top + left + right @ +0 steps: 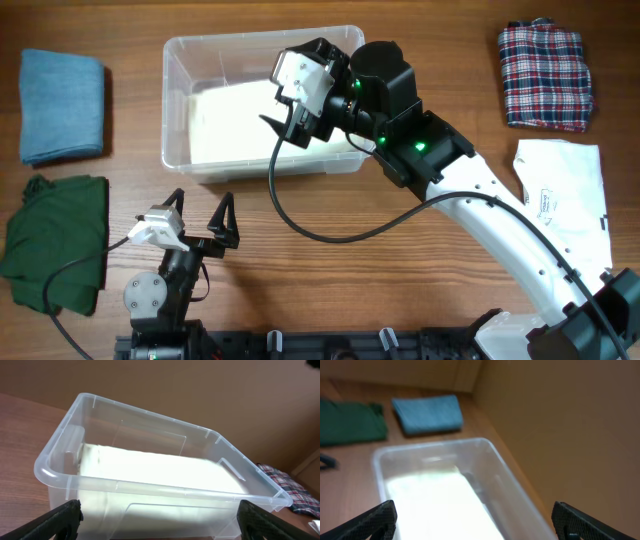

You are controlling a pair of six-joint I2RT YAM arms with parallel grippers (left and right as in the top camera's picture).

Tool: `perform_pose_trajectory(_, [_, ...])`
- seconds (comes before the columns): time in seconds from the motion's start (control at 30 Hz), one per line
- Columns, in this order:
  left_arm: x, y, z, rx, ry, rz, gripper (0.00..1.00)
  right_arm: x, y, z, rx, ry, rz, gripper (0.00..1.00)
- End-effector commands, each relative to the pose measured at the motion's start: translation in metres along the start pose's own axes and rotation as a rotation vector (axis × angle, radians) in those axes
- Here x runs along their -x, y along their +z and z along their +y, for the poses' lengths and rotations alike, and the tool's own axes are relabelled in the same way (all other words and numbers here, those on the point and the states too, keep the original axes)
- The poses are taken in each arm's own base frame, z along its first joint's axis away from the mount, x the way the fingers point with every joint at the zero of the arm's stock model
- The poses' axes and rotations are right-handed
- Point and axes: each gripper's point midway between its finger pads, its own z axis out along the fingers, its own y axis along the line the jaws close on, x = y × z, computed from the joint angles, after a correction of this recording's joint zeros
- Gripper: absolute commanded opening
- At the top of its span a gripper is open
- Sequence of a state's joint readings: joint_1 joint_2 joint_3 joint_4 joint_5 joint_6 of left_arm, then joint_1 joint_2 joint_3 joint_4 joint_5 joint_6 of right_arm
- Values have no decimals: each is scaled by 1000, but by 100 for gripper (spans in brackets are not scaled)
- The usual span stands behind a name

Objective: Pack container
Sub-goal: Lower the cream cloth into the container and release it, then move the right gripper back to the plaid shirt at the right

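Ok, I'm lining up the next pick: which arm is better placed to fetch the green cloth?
Left, probably. The left gripper stands open close beside the green cloth. The right gripper, also open, hangs over the container, farther from that cloth.

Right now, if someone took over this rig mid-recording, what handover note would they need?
Left gripper: open, empty, low near the table's front, facing the container.
Right gripper: open, empty, above the container's inside.
Container: upright, back centre. Something flat and white covers its floor; item or label, cannot tell.
Outside it: blue cloth and green cloth on the left, plaid cloth and white cloth on the right.
Done: at most that white piece.
Left: probably packing those four.
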State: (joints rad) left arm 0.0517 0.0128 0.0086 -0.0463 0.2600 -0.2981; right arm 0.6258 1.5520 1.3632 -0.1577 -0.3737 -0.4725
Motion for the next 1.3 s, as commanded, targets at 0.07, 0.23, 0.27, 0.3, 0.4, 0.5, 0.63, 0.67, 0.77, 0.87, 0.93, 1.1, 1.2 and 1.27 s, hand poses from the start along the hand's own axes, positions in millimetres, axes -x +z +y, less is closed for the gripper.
perform_pose_trajectory(0.07, [-2, 0, 0, -1, 1, 3, 100, -8, -2, -13, -84, 175, 51, 97])
perform_pose_trajectory(0.23, [-2, 0, 0, -1, 1, 3, 100, -55, -14, -19, -185, 266, 272, 95])
perform_pose_trajectory(0.27, [-2, 0, 0, -1, 1, 3, 100, -62, -19, -17, -183, 299, 313, 95])
perform_pose_trajectory(0.3, [-2, 0, 0, -1, 1, 3, 100, -65, -24, -17, -182, 337, 346, 100])
perform_pose_trajectory(0.4, [-2, 0, 0, -1, 1, 3, 100, -63, -46, -30, -214, 454, 401, 100])
perform_pose_trajectory(0.5, [-2, 0, 0, -1, 1, 3, 100, -56, -75, -56, -267, 500, 426, 100])
perform_pose_trajectory(0.63, [-2, 0, 0, -1, 1, 3, 100, -58, -117, -108, -415, 552, 383, 100])
perform_pose_trajectory(0.67, [-2, 0, 0, -1, 1, 3, 100, -67, -133, -130, -496, 606, 373, 100])
perform_pose_trajectory(0.77, [-2, 0, 0, -1, 1, 3, 100, -104, -183, -186, -699, 731, 367, 100])
perform_pose_trajectory(0.87, [-2, 0, 0, -1, 1, 3, 100, -134, -222, -225, -790, 799, 332, 100])
perform_pose_trajectory(0.93, [-2, 0, 0, -1, 1, 3, 100, -158, -248, -253, -843, 852, 288, 100])
perform_pose_trajectory(1.1, [-2, 0, 0, -1, 1, 3, 100, -257, -305, -304, -998, 959, 315, 100])
perform_pose_trajectory(1.2, [-2, 0, 0, -1, 1, 3, 100, -304, -319, -314, -1040, 1014, 348, 100])
perform_pose_trajectory(1.27, [-2, 0, 0, -1, 1, 3, 100, -352, -332, -318, -1078, 1087, 367, 100])
